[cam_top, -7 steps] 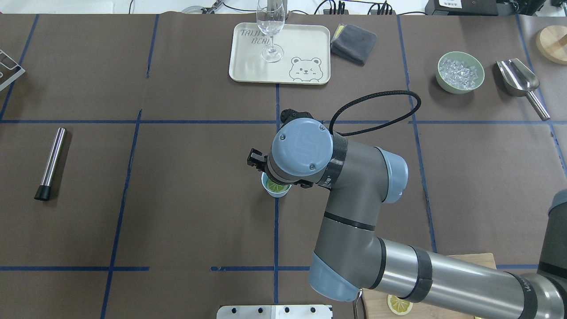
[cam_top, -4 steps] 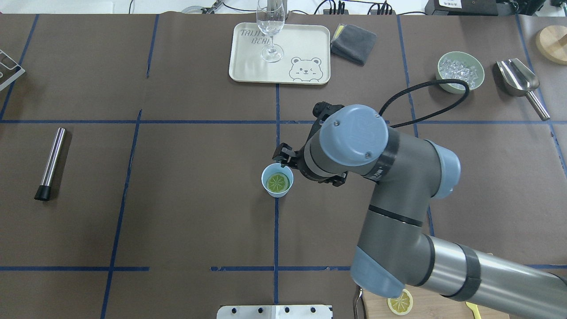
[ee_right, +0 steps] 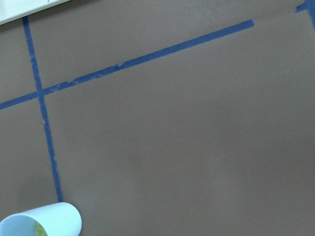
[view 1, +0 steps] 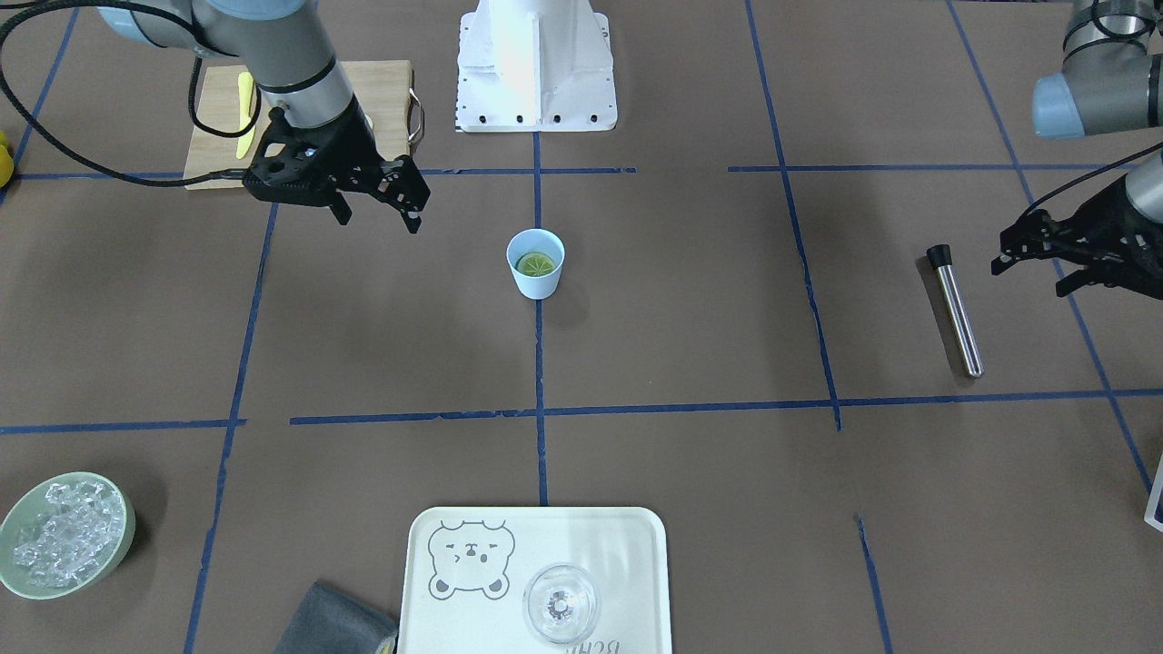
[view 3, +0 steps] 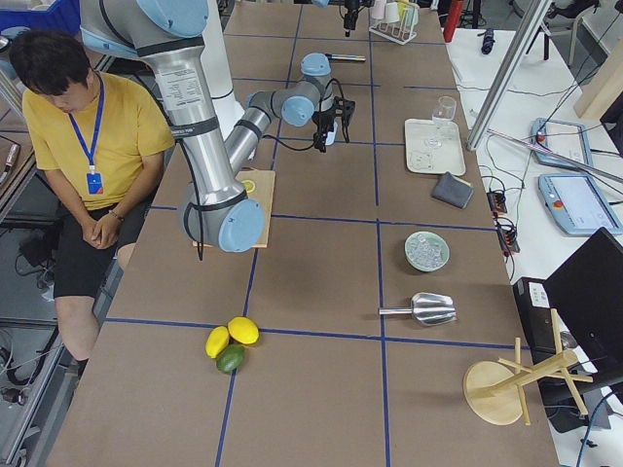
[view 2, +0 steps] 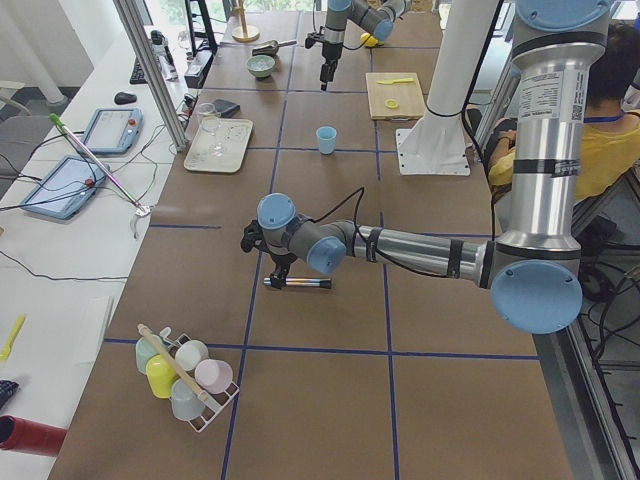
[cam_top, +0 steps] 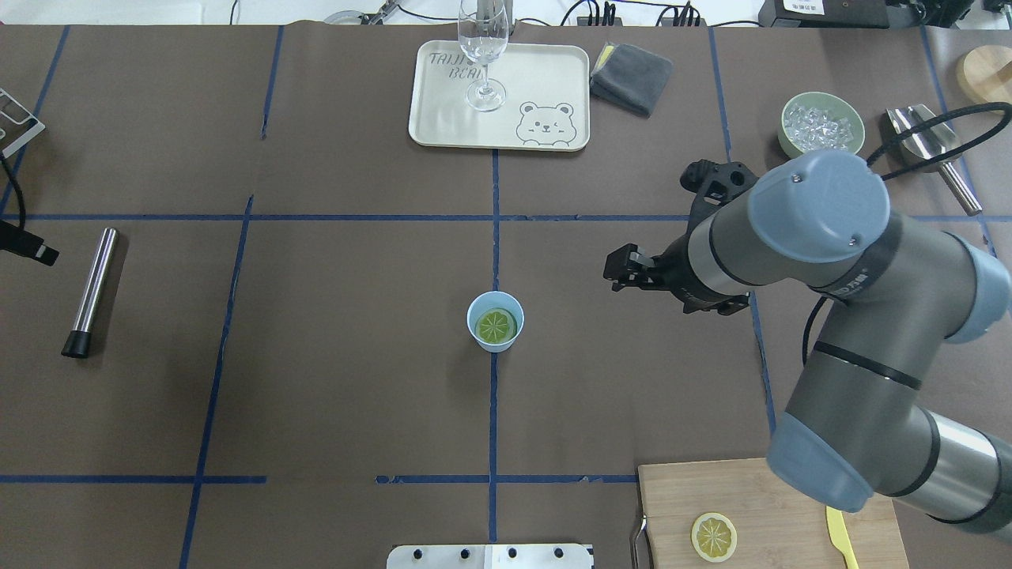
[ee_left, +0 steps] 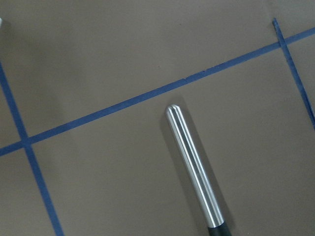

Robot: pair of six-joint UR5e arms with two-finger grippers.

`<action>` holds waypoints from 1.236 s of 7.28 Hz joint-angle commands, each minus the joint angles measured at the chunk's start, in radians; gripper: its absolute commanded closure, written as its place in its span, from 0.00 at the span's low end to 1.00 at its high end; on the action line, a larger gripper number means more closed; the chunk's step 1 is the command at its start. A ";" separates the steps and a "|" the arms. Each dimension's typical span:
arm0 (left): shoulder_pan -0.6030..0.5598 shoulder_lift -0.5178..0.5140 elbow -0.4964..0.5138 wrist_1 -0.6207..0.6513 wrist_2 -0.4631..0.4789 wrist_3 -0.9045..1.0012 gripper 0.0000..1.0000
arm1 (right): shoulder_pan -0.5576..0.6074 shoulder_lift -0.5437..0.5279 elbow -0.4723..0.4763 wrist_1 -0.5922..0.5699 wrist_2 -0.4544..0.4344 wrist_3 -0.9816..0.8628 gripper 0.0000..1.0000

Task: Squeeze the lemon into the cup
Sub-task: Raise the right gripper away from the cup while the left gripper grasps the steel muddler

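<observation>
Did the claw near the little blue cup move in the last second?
Yes. In the overhead view the right gripper has swung from above the cup to well off its right side, leaving the lemon slice inside.

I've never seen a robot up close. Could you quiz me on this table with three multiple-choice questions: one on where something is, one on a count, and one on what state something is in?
1. Where is the lemon slice nearest the table's middle?
A) on the tray
B) inside the light-blue cup
C) in the ice bowl

2. How many lemon slices show in the overhead view?
A) one
B) two
C) four

3. The right gripper is:
A) shut on the cup
B) shut on a slice
C) open, holding nothing

Answers:
1 B: it lies down inside the cup.
2 B: one is in the cup, and a second slice lies on the cutting board.
3 C: its fingers stand apart, off to the cup's side, with nothing between them.
</observation>
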 commanded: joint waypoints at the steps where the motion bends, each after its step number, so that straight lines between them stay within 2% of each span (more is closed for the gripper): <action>1: 0.040 -0.091 0.127 -0.031 0.022 -0.127 0.02 | 0.019 -0.044 0.028 0.000 0.014 -0.030 0.00; 2: 0.064 -0.114 0.141 -0.032 0.089 -0.186 0.02 | 0.019 -0.045 0.029 0.000 0.014 -0.030 0.00; 3: 0.080 -0.116 0.144 -0.029 0.140 -0.194 0.07 | 0.019 -0.045 0.034 0.000 0.012 -0.030 0.00; 5: 0.083 -0.137 0.167 0.014 0.142 -0.208 0.16 | 0.019 -0.048 0.038 0.000 0.012 -0.030 0.00; 8: 0.161 -0.137 0.186 0.011 0.151 -0.249 0.17 | 0.019 -0.048 0.038 0.000 0.012 -0.030 0.00; 9: 0.172 -0.136 0.189 0.012 0.151 -0.246 0.22 | 0.019 -0.048 0.038 0.000 0.012 -0.030 0.00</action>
